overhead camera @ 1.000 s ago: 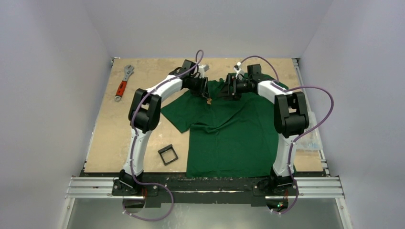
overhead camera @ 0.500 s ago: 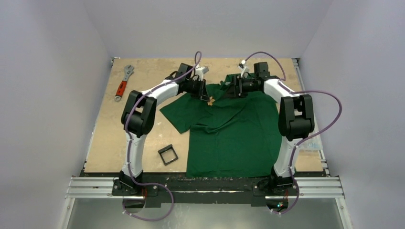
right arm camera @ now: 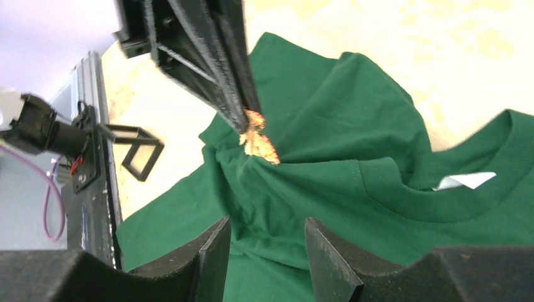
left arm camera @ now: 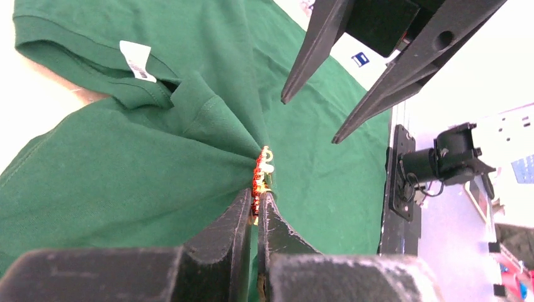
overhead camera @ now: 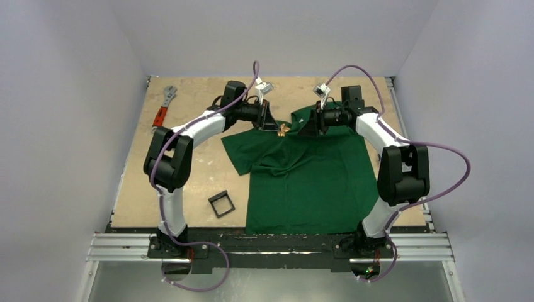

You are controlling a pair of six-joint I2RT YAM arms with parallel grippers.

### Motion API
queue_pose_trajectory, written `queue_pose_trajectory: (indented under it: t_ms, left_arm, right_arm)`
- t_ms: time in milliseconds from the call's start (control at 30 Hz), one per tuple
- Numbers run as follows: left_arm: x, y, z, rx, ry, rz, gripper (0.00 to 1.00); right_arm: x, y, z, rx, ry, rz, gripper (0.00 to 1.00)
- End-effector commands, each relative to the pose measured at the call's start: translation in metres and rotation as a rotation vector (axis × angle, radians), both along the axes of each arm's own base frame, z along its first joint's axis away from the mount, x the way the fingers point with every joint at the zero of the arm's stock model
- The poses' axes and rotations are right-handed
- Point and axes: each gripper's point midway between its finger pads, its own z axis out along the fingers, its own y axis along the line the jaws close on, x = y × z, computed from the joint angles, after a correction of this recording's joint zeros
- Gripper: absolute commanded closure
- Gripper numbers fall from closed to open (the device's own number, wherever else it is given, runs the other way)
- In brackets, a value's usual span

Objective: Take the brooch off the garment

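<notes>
The dark green T-shirt (overhead camera: pixel 308 179) lies on the table, its collar end at the far side. The tiny orange-red brooch (overhead camera: pixel 282 131) is still fixed to the cloth near the collar. My left gripper (overhead camera: pixel 274 128) is shut on the brooch (left arm camera: pixel 259 179) and the cloth rises to it in a peak. In the right wrist view the brooch (right arm camera: pixel 257 141) shows at the left fingers' tips. My right gripper (overhead camera: pixel 307 128) is open, just right of the brooch above the shirt (right arm camera: pixel 327 189), holding nothing.
A red-handled wrench (overhead camera: pixel 161 113) lies at the far left of the table. A small black square frame (overhead camera: pixel 221 204) lies left of the shirt's lower part. A white label (left arm camera: pixel 137 61) sits inside the collar.
Both elbows have swung outward and toward the near side. The left gripper has pulled the brooch up and back, tenting the cloth. The right gripper has risen.
</notes>
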Motion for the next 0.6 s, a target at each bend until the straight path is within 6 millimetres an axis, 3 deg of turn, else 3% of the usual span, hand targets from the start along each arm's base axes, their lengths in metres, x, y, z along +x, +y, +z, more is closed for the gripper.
queue_pose_trajectory:
  t_ms: [0, 267, 567]
  left_arm:
    - [-0.015, -0.002, 0.043, -0.086, -0.196, -0.126, 1.0]
    - [-0.047, -0.011, 0.068, -0.145, -0.346, -0.253, 1.0]
    - [-0.066, -0.017, 0.069, -0.142, -0.457, -0.347, 1.0]
  right_arm:
    - [-0.026, 0.008, 0.029, 0.024, -0.152, 0.18, 0.5]
    - [-0.049, 0.016, 0.031, 0.0, -0.201, 0.251, 0.53]
    - [-0.056, 0.033, 0.046, 0.012, -0.26, 0.317, 0.62]
